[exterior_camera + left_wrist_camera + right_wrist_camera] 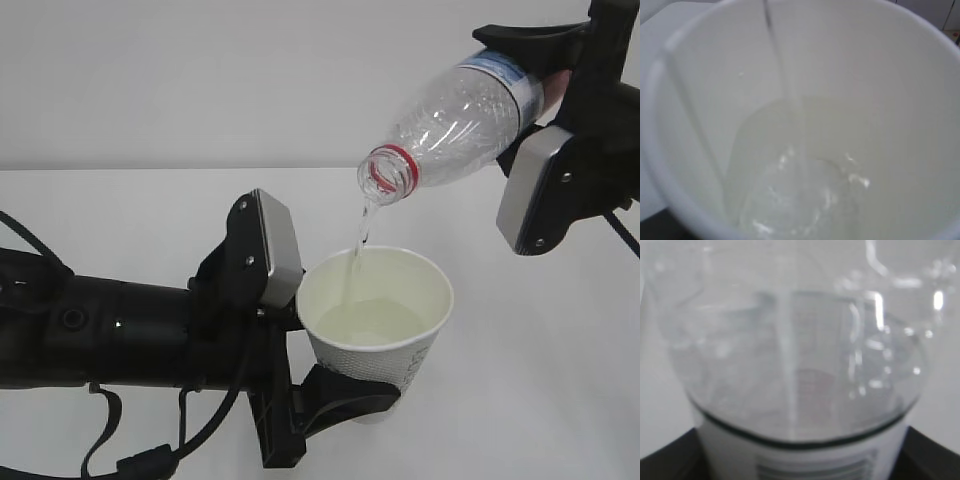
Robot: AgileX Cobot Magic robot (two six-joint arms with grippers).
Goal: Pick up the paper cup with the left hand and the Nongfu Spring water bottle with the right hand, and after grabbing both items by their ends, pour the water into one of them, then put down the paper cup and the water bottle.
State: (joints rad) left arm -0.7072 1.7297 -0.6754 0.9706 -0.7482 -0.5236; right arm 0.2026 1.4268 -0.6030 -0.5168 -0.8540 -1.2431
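Up above the white table (560, 400), the right hand (575, 120) is gripping the tall clear ribbed plastic Nongfu Spring water bottle (455, 125) by its base end, jaws closed around the labelled part, and tipping it neck-down so a thin stream of clear water (358, 240) is falling from the red-ringed mouth. Just below, the left hand (330, 385) is clamping the white tapered paper cup (375, 320) low on its body, near the bottom, jaws wrapped around it and holding it roughly upright in the air.

Left wrist view is looking straight into the cup — the stream is landing off-centre, closer to the near wall, and a shallow pool is collecting in the bottom. Right wrist view is just showing the blurry bottle shoulder, nearly drained.

Doing this step well is probably about keeping the cup dead still and the bottle mouth directly over the opening — the stream is running off-centre, on the side away from the bottle, so easing the tilt gently and not jerking looks smart. Squeezing the paper cup harder could buckle it.
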